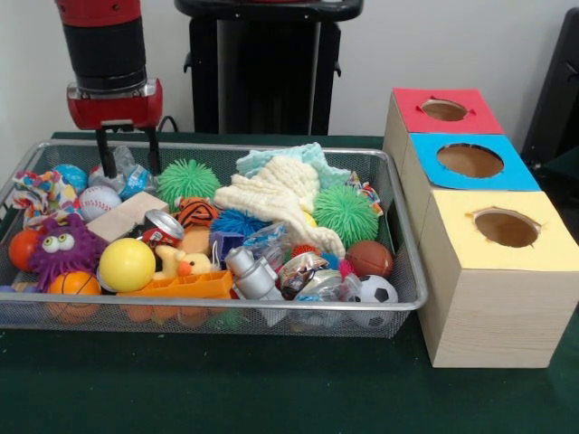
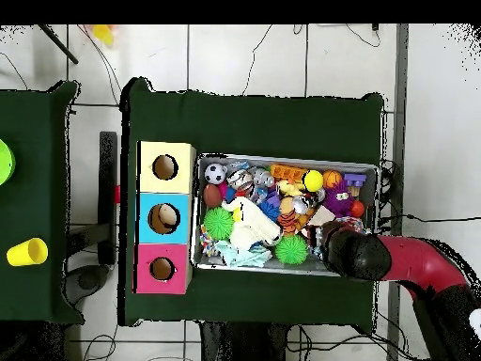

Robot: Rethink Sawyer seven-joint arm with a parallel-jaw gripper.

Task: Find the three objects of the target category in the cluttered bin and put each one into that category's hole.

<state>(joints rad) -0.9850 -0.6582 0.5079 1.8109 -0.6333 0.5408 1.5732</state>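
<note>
The wire-mesh bin (image 1: 271, 150) is full of toys; it also shows in the overhead view (image 2: 282, 158). One floppy patterned piece (image 1: 41, 192) lies at the bin's far left corner. Another patterned piece (image 1: 366, 192) peeks out beside the right spiky green ball (image 1: 346, 213). I cannot make out a third. My gripper (image 1: 129, 161) hangs open and empty over the bin's far left part, its tips just above a foil packet (image 1: 136, 179) and to the right of the first patterned piece. In the overhead view the arm (image 2: 355, 252) covers it. The yellow-topped box's hole (image 1: 507, 228) (image 2: 165, 167) stands right of the bin.
The blue-topped box (image 1: 470, 161) and red-topped box (image 1: 443, 110) stand behind the yellow one. A cream knitted cloth (image 1: 280, 194), a purple fuzzy toy (image 1: 61, 246), a yellow ball (image 1: 127, 264) and an orange block (image 1: 181, 286) crowd the bin. A yellow cup (image 2: 26, 252) stands on a side table.
</note>
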